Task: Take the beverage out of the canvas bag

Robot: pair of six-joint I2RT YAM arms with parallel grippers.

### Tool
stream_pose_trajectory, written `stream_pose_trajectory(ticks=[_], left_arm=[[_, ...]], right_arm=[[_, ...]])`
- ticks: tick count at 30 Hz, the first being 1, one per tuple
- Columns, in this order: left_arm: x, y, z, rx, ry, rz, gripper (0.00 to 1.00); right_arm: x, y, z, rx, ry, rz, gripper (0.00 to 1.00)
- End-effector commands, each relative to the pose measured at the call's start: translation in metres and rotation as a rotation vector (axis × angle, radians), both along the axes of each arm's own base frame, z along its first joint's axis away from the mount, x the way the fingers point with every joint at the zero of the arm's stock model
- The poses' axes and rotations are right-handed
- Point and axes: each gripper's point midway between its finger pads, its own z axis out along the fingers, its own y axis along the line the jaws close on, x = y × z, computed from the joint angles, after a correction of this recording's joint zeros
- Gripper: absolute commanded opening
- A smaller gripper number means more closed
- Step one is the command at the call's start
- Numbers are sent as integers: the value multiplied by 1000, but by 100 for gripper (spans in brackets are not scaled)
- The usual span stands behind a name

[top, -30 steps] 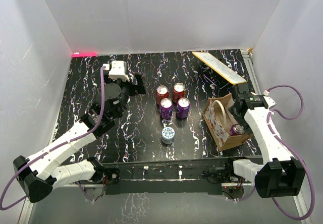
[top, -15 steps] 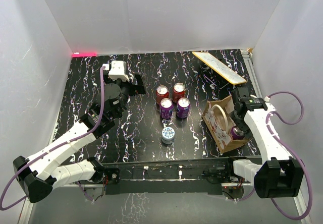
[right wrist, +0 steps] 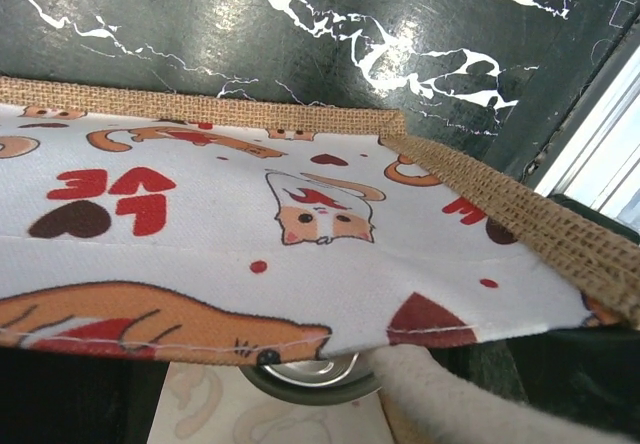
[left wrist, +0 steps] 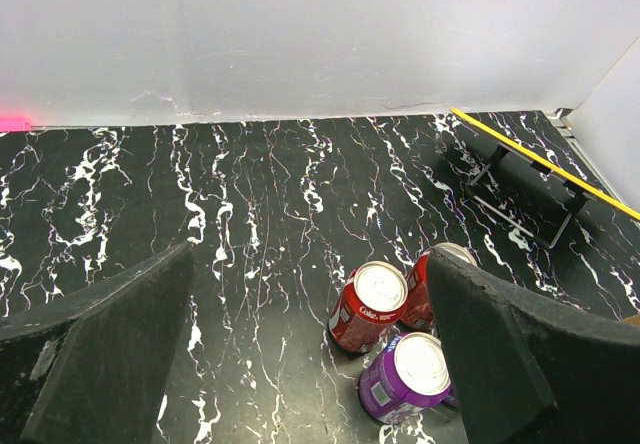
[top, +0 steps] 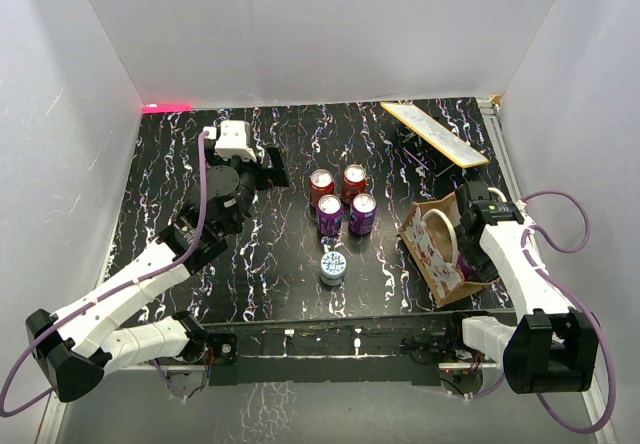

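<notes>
**Task object.** The canvas bag stands on the table at 4 o'clock from the table centre, in front of the right arm's base. Its cream handle loops over the open mouth. The printed whitish panel faces 9 o'clock.

**Beverage.** In the right wrist view, only the silver rim of the beverage can is visible. It lies inside the bag, below the edge of the printed panel at 6 o'clock in that view.

**Right gripper.** The right gripper is lowered into the bag mouth from the 3 o'clock side. The can lies near the bottom edge of its wrist camera's view. The fingers are hidden by the cloth, so it cannot be told whether they are spread or closed, or whether they touch the can.

**Left gripper.** The left gripper is held above the table at 10 o'clock from centre, well apart from the bag. Its fingers are spread wide and hold nothing.

**Other items.**
- A cluster of four upright cans stands near the table centre.
- One lone can stands at 6 o'clock of the cluster.
- A tilted board sits at 1 o'clock.
</notes>
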Motion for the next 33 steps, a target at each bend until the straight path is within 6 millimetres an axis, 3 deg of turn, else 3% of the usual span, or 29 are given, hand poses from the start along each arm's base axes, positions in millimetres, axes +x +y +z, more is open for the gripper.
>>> stream_pose_trajectory(ticks=[1, 9, 17, 21, 27, 33], left_arm=[[-3, 2, 19, -31, -36, 2, 97], [-3, 2, 20, -34, -37, -2, 97], [-5, 1, 21, -37, -40, -6, 97], [-5, 1, 21, -39, -40, -6, 97], [-5, 2, 22, -42, -41, -6, 97], [-5, 2, 22, -42, -40, -7, 97]], right_arm=[[2, 1, -14, 15, -7, -40, 87], [8, -1, -4, 4, -52, -57, 73], [17, 1, 24, 16, -174, -49, 39], [23, 2, 48, 28, -280, -46, 27], [34, 7, 85, 48, -485, -2, 20], [45, 16, 141, 45, -819, 130, 16]])
